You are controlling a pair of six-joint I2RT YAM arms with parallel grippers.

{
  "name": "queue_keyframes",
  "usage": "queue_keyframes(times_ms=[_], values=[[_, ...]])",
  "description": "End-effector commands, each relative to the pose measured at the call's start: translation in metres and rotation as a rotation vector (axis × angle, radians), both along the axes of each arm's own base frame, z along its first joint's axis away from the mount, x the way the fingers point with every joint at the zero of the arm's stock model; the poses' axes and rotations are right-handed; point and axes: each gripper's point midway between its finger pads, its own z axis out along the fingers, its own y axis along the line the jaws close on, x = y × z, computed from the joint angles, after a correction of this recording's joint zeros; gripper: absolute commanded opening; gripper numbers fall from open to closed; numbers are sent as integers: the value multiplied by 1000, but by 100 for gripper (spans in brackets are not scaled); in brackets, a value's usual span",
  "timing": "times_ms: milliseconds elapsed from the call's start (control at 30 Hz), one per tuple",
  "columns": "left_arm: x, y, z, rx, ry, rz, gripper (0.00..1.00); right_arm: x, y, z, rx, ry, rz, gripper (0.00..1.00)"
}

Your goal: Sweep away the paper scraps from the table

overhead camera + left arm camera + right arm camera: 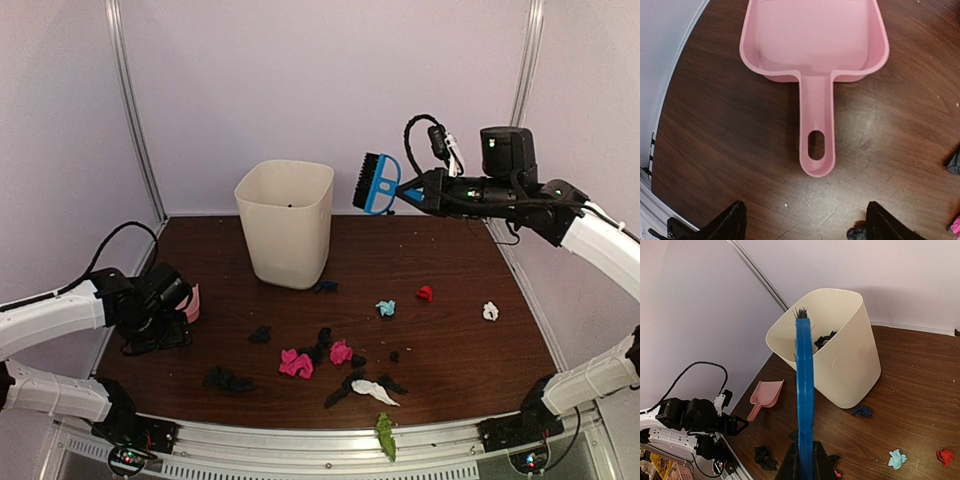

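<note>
Lying flat near the left edge of the table [455, 335], the pink dustpan [815, 55] points its handle at the left gripper [807, 225], whose fingers [730, 222] are spread wide just short of the handle's end, gripping nothing. At centre a cream waste bin [286, 222] stands upright; the paper scraps [318, 357] lie scattered on the tabletop before it, one green scrap [385, 435] on the front rail [280, 442]. At right, high above the table, the right gripper [418, 192] pinches the handle of the blue hand brush [377, 184], bristles towards the bin.
</note>
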Motion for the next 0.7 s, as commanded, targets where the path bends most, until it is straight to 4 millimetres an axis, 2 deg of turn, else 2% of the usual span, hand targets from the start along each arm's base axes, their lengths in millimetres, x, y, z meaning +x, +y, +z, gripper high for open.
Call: queue_keyframes(times_ms=[0, 267, 367, 567, 667], values=[[22, 1, -6, -48, -107, 59, 82, -5, -9, 5, -5, -33, -17, 0], [37, 18, -16, 14, -249, 102, 79, -11, -17, 2, -14, -31, -33, 0], [45, 18, -16, -1, -328, 87, 79, -13, -19, -1, -17, -26, -35, 0], [43, 29, -32, 38, -359, 109, 77, -11, -17, -3, -25, -24, -29, 0], [49, 28, -29, 22, -423, 123, 75, -9, -14, -4, -24, -21, -23, 0]])
